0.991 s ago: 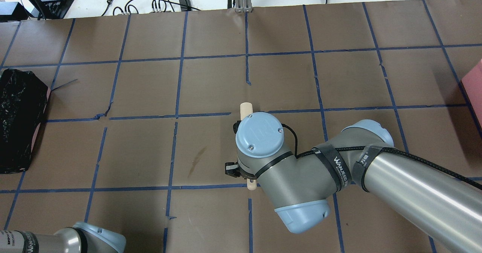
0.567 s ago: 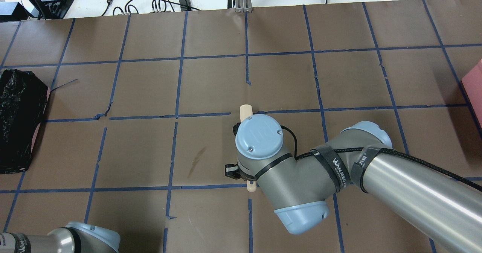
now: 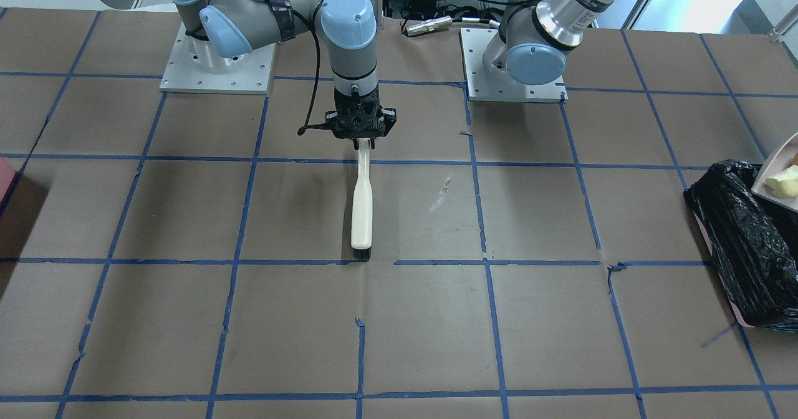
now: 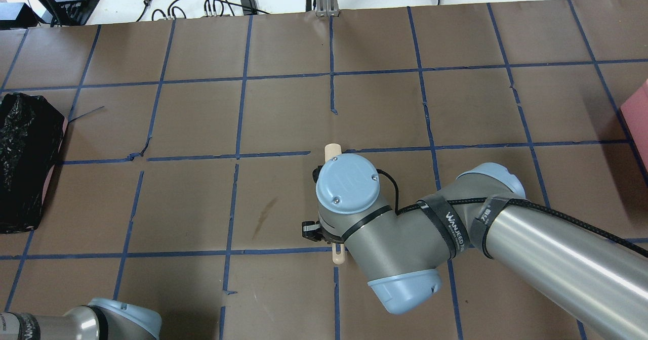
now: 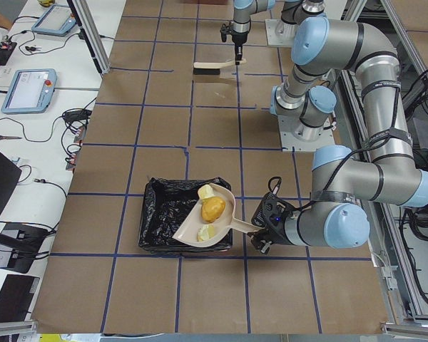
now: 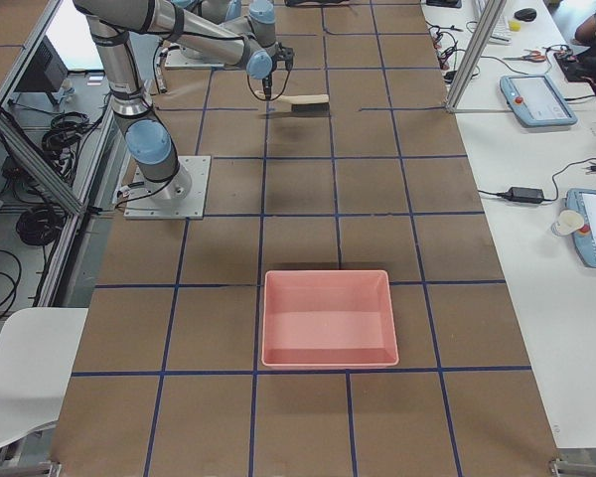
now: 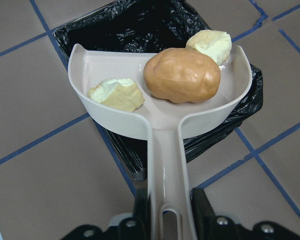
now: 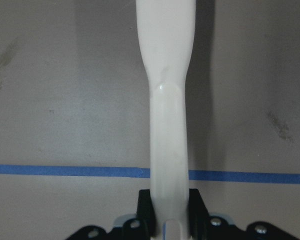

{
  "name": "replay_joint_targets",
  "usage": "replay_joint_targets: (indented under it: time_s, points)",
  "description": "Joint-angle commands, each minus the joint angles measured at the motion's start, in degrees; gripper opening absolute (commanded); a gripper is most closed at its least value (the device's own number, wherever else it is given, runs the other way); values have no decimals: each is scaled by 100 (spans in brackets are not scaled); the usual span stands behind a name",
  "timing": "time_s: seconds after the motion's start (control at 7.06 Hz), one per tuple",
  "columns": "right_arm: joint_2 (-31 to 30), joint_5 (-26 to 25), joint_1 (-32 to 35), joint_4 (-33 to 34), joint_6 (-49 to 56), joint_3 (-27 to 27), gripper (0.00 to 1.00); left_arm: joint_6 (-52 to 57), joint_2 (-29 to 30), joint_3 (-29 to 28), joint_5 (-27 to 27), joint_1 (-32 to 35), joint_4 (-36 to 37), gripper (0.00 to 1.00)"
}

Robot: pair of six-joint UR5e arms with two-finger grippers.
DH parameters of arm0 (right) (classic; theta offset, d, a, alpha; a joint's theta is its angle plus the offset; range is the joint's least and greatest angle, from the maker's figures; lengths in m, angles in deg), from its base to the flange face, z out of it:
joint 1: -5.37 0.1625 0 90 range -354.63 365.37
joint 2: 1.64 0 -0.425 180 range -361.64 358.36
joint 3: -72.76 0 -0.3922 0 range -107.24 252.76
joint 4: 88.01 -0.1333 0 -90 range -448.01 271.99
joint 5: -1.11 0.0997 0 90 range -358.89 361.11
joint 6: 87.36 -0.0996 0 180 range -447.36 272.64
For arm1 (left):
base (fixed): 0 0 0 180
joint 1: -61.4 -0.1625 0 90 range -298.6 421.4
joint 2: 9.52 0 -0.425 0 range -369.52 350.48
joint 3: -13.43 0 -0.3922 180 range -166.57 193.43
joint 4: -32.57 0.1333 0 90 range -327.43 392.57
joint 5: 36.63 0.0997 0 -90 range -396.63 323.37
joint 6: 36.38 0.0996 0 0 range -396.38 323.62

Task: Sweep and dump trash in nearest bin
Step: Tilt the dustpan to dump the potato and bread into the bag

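At the table's left end, the black-bagged bin [image 7: 140, 25] sits beneath a beige dustpan [image 7: 120, 122] carrying a golden bun [image 7: 181, 75] and two pale bread chunks [image 7: 116, 94]. The left gripper [image 7: 171, 212] pinches the dustpan's handle. At centre, the right gripper [image 8: 169, 212] clamps a white-handled brush [image 3: 361, 201] stretched over the brown-paper table [image 3: 561, 319]; its wrist [image 4: 348, 183] hides most of the brush from overhead. At the far right, a pink tray [image 6: 328, 318] stands well apart.
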Motion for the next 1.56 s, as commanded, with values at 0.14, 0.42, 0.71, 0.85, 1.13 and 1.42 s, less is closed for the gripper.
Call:
replay_joint_targets:
  time_s: [0.14,0.42,0.71,0.85,1.13,1.42]
  points:
    - [210,84,0,35,-17,36,79,-137,-146,-7,497,554,556,4]
    - [229,84,0,35,-8,36,81,-226,-269,1,726,740,732,4]
    - [238,-12,-79,-322,53,455,100,-235,-323,2,1086,986,953,4]
    - [238,-4,-210,-795,227,823,100,-217,-393,-42,1218,1057,1032,4]
    - [-16,84,-770,-1840,710,1492,100,-182,-629,-68,1333,1128,1050,4]
    - [-349,76,-1464,-3297,1717,2326,100,-164,-893,-182,1640,1154,1059,4]
